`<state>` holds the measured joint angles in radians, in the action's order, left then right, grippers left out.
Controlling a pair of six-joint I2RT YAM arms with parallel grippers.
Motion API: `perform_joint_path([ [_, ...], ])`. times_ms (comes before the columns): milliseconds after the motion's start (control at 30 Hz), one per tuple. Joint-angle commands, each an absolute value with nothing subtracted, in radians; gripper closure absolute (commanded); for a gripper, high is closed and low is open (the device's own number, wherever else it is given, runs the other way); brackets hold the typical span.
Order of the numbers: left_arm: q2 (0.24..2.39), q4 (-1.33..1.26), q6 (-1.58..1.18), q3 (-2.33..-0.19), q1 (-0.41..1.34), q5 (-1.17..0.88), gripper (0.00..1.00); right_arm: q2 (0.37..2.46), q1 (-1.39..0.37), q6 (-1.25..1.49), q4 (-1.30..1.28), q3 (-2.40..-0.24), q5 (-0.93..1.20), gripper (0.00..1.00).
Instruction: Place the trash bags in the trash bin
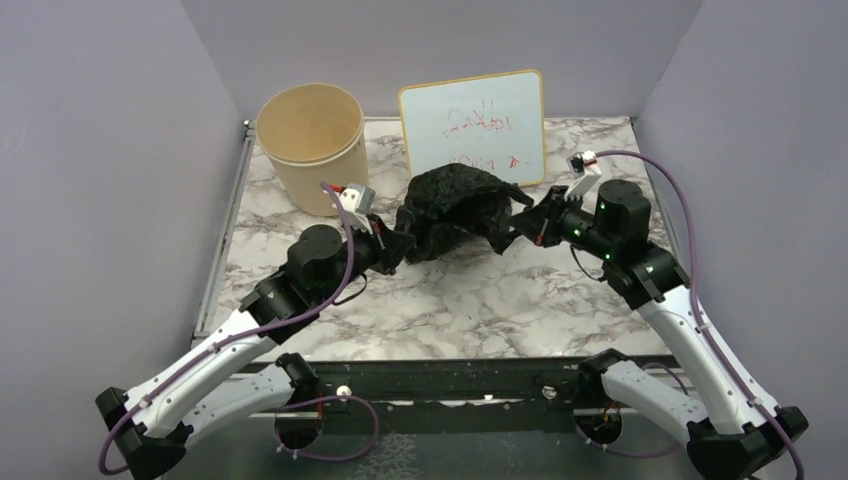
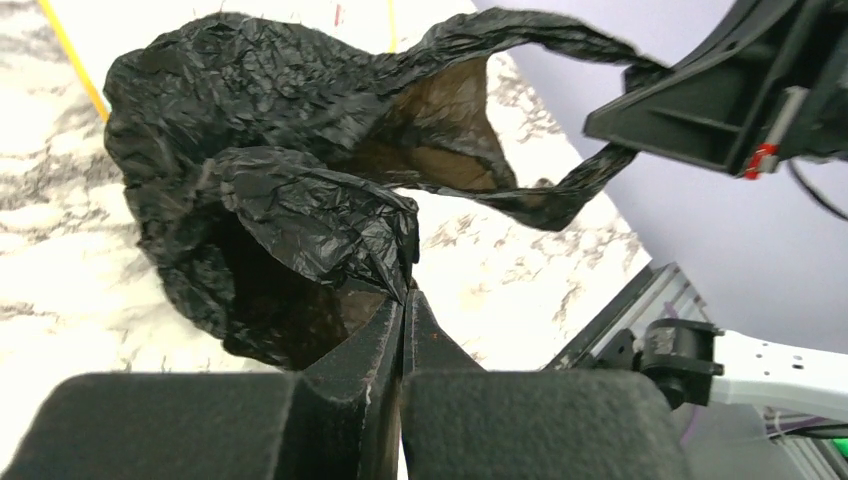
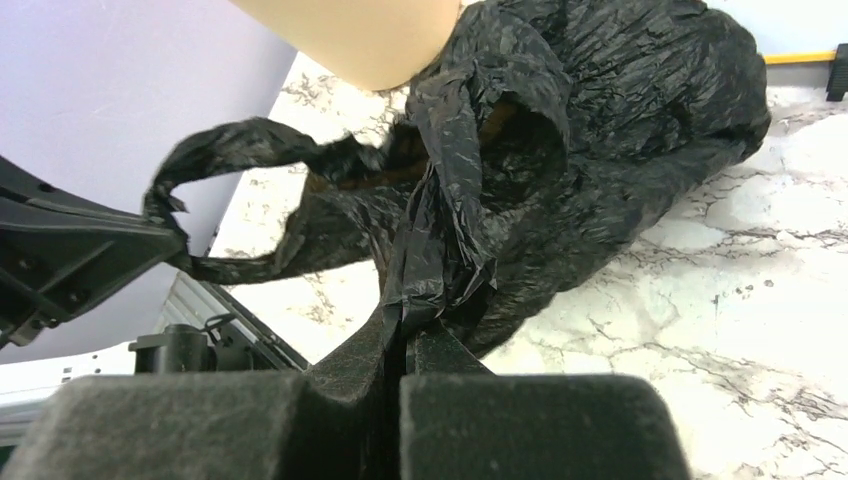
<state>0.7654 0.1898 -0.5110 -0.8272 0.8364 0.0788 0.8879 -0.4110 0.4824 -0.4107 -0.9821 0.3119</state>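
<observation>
The top view is giving the whole layout: the trash bag is spanning the gap between the two arms at the middle of the counter. It is outside the trash bin, which is standing at the back left with its mouth facing up. The bag is lying just in front of a whiteboard leaning against the rear wall, and to the right of the bin.

The wrist views are revealing the grips more closely. The left wrist camera is showing the left tool with its jaws pressed together on a folded edge of the bag, no gap between them. The right wrist camera is showing the right tool likewise clamped tight, pinching a twisted rope of film. Each wrist view is also catching the other tool, with a thin strip of bag running to it.

The bag is thin, glossy and heavily crinkled, glowing brownish where light is passing through. The bin is smooth, beige and cylindrical with a rolled rim. The counter is white marble pattern with grey veins, and the whiteboard is carrying red scribbles inside a yellow frame.

Lavender walls are closing in the counter on the left, back and right. A broad stretch of marble is lying between the bag and the arm bases. Whether the bag's underside is touching the counter cannot be told.
</observation>
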Motion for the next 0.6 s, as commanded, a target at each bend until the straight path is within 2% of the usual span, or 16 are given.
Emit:
perform_joint_path([
  [0,0.835,0.269,-0.505,-0.838,0.838,0.109,0.97,0.934,-0.41,0.499,-0.419,-0.977,0.335,0.99],
  [200,0.975,0.271,-0.554,-0.758,0.838,0.064,0.99,1.039,-0.41,0.508,-0.407,-0.856,0.44,0.99],
  [300,1.042,0.259,-0.528,-0.832,0.824,0.064,0.99,1.107,-0.41,0.497,-0.415,-0.911,0.414,0.99],
  [367,1.116,0.319,-0.456,-1.045,0.782,0.061,1.0,1.186,-0.41,0.466,-0.42,-1.123,0.407,0.99],
  [467,1.255,0.364,-0.342,-1.494,0.727,0.029,1.0,1.349,-0.41,0.388,-0.507,-1.614,0.469,0.99],
  [533,1.318,0.341,-0.263,-1.736,0.727,-0.098,1.0,1.386,-0.412,0.386,-0.48,-1.839,0.514,0.99],
  [567,1.329,0.315,-0.232,-1.802,0.727,-0.209,1.0,1.365,-0.411,0.386,-0.421,-1.866,0.519,0.99],
])
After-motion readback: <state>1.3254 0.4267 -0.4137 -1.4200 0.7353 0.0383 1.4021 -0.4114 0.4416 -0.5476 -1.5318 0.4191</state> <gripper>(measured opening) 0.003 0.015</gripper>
